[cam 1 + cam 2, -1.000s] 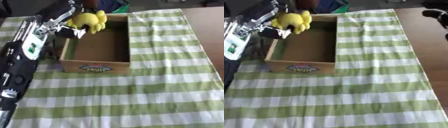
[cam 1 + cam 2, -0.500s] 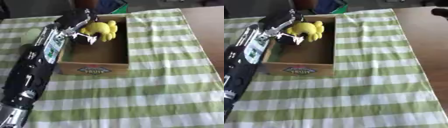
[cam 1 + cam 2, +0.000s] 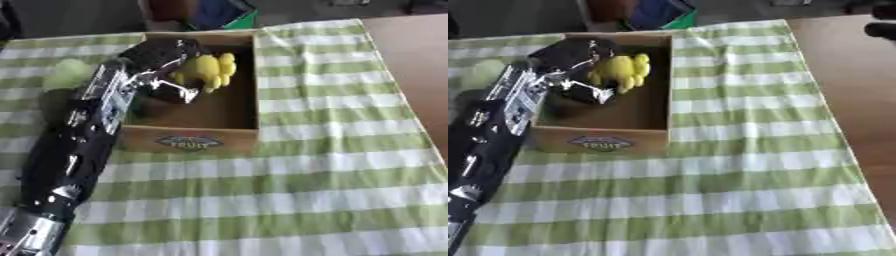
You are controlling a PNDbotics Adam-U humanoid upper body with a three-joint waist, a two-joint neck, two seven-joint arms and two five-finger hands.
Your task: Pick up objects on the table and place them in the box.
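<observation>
I see green-and-white checked tablecloth (image 3: 332, 165) over brown wooden table (image 3: 850, 90) | my left hand (image 3: 162, 62) curled round lumpy yellow soft toy (image 3: 208, 70) inside open brown cardboard box (image 3: 194, 142) | right hand just showing at top right edge

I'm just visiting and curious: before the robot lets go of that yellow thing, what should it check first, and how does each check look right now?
1. Yellow object is over the inside of the cardboard box, not over its wall: ok.
2. Left hand has its fingers round the yellow object: ok, it is gripped.
3. Box floor below is free to take it: ok, bare brown floor shows to the near side.
4. Object is low enough to drop gently: cannot tell; its height above the floor is unclear.
5. Box sits flat on the green checked cloth: ok.
6. Pale green object left of the box, waiting on the cloth: ok, partly hidden by the arm.
</observation>
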